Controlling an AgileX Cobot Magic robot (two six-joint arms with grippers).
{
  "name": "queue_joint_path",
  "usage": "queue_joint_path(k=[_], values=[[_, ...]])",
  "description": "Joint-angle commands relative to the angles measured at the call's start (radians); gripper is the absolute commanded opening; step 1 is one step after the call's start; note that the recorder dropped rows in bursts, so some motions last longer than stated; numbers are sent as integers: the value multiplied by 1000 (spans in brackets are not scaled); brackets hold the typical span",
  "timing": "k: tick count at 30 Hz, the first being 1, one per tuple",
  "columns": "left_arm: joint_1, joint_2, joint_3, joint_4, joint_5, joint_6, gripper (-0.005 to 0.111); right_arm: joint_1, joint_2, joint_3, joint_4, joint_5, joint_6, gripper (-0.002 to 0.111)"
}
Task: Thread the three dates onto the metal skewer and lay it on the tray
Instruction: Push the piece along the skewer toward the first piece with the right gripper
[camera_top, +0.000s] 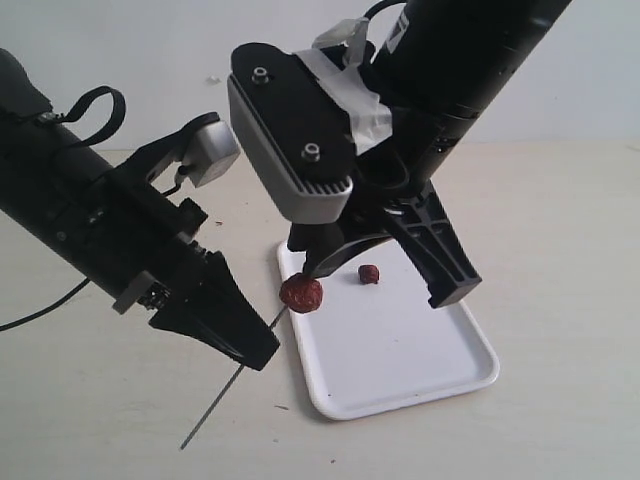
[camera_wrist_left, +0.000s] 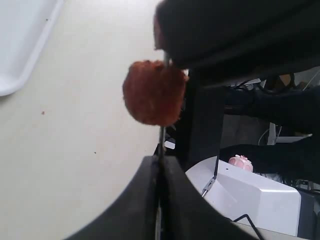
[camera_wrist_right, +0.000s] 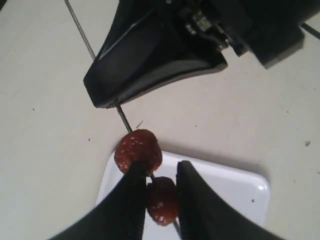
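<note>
My left gripper (camera_top: 262, 350) (camera_wrist_left: 161, 160) is shut on the metal skewer (camera_top: 215, 408), which slants up toward the tray (camera_top: 400, 370). One large date (camera_top: 301, 294) (camera_wrist_left: 153, 92) (camera_wrist_right: 138, 151) is threaded on the skewer at the tray's edge. My right gripper (camera_wrist_right: 160, 167) hangs over the tray, shut on a second date (camera_wrist_right: 161, 200), and the skewer runs along the same line between its fingers. A smaller date (camera_top: 370, 273) shows over the tray in the exterior view; I cannot tell whether it is the held one. No third date is seen apart from these.
The pale tabletop surrounds the tray, with a black cable (camera_top: 30, 315) at its left edge. Beyond the table edge, the left wrist view shows white equipment (camera_wrist_left: 250, 195) and dark gear. The two arms are close together above the tray's left side.
</note>
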Motion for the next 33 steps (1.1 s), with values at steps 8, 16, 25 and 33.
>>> queue_joint_path(k=[8, 16, 25, 33], values=[[-4, 1, -4, 10, -36, -22, 0, 7, -3, -2, 39, -16, 4, 22], [-4, 1, -4, 10, -36, -22, 0, 7, -3, -2, 41, -33, 4, 22], [-4, 1, -4, 10, -36, -22, 0, 7, -3, -2, 34, -34, -4, 22], [-4, 1, -4, 10, -36, -22, 0, 7, -3, -2, -12, -36, 5, 22]])
